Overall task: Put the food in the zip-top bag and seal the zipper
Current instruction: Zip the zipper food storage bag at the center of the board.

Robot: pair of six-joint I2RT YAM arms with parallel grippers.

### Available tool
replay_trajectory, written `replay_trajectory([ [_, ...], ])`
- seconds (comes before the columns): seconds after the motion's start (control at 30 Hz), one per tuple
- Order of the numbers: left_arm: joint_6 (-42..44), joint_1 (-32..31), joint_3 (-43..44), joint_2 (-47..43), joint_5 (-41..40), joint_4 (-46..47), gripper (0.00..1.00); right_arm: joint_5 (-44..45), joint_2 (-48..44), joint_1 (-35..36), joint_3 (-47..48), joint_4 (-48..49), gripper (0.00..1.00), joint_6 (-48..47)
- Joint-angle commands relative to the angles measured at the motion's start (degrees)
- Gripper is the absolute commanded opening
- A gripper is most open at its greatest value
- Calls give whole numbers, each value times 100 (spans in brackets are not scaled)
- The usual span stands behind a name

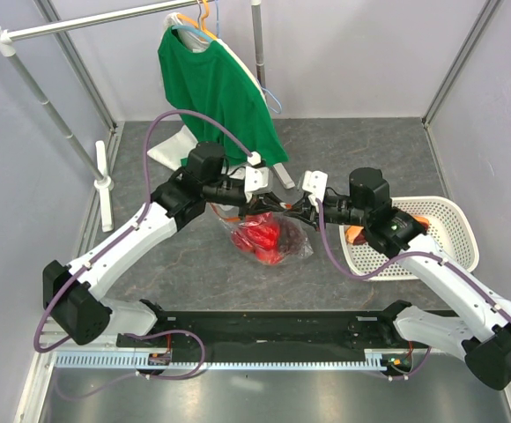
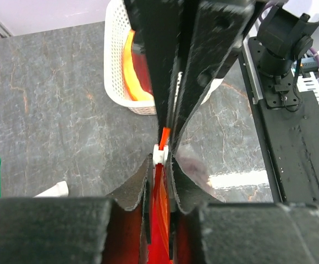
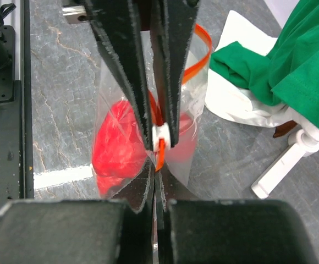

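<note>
sealing step now. the bag [image 1: 271, 238] is in the middle of the frame, red food [image 3: 118, 148] inside it. my left hand [image 2: 159, 176] and right hand [image 3: 155, 170] both pinch the zipper [image 3: 209, 45], meeting at the slider [image 3: 160, 136]. next, i think, one hand must hold firm while the other pulls the slider to the end.

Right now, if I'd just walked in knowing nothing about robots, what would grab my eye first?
A clear zip-top bag bulging with glossy red food hangs above the table, and both arms meet right over it: the left fingers and the right fingers are pinched shut on its orange-red zipper near the white slider. Behind, a bright green shirt hangs from a rail, and a white basket sits at the right.
</note>
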Motion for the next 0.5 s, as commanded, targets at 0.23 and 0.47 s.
replay_trajectory([
  [0.23,745,682,-107,-191,-37,-688,13,-56,-387,36,175,204,0,-265],
  [0.47,1245,1392,-300,-209,16,-1075,12,32,-518,28,139,125,0,-353],
])
